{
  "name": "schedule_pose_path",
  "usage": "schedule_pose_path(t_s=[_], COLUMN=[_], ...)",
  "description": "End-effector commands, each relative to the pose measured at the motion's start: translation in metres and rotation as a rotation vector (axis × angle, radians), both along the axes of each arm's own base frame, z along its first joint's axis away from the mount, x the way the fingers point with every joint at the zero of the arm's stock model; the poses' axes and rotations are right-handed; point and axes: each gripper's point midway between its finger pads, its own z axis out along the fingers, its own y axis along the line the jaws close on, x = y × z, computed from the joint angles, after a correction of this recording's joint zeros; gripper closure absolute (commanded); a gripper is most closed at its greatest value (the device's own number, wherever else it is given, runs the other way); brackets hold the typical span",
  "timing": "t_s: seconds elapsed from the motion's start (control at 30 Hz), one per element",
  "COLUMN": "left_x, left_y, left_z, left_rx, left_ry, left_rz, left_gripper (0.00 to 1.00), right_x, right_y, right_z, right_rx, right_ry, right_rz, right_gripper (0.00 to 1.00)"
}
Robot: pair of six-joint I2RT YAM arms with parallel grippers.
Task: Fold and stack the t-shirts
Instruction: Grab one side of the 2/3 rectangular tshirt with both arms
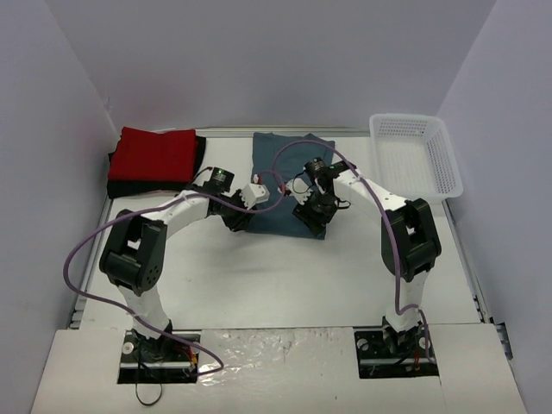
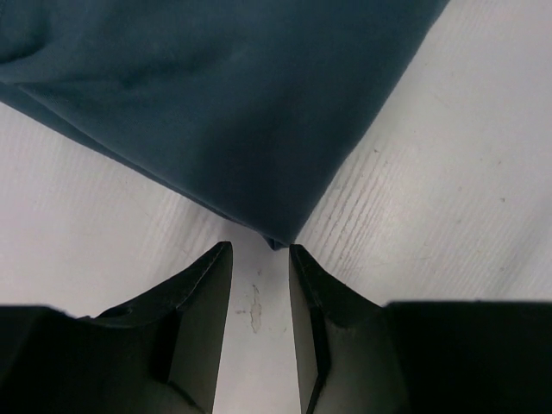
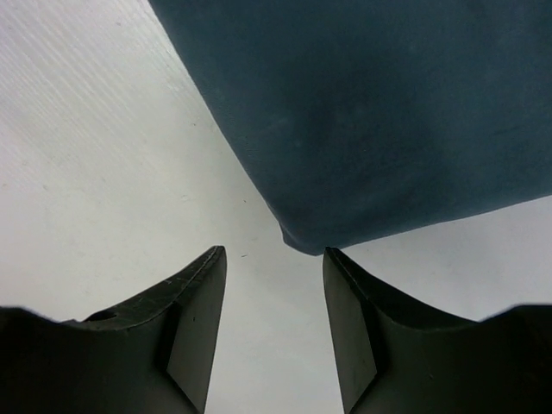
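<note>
We hold our left hand low over the white surface, its jaws a narrow gap apart with nothing between them. Just beyond its fingertips lies one near corner of the teal t-shirt, its point aimed at the gap. Our right hand stands somewhat wider and also grips nothing; the shirt's other near corner sits just ahead of it, close by one fingertip. From both hands the teal cloth spreads away, flat on the surface. Farther off, out to the left of our left hand, the red t-shirt lies folded on top of the black t-shirt. Well to the right of our right hand rests a white basket.
</note>
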Motion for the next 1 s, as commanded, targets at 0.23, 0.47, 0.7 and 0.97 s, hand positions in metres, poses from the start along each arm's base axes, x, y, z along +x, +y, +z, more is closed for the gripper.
schedule_pose_path(t_s=[0.23,0.47,0.7,0.97], left_x=[0.009,-0.003,-0.005,-0.004], left_y=[-0.026,-0.029,-0.023,-0.008], left_z=[0.025,0.014,-0.002,-0.025], left_rx=[-0.096,-0.058,0.044,0.138], left_ry=[-0.012,0.054,0.096,0.141], left_rz=[-0.054,-0.096,-0.113,-0.091], left_gripper=[0.69,0.69,0.69,0.71], right_x=[-0.012,-0.009,-0.005,-0.007], right_y=[-0.027,-0.033,-0.037,-0.036], right_z=[-0.022,-0.027,-0.026,-0.025], right_rx=[-0.071,-0.077,-0.080,-0.075], right_ry=[0.070,0.075,0.069,0.070], right_rz=[-0.023,-0.037,-0.040,-0.039], right_gripper=[0.56,0.56,0.56,0.56])
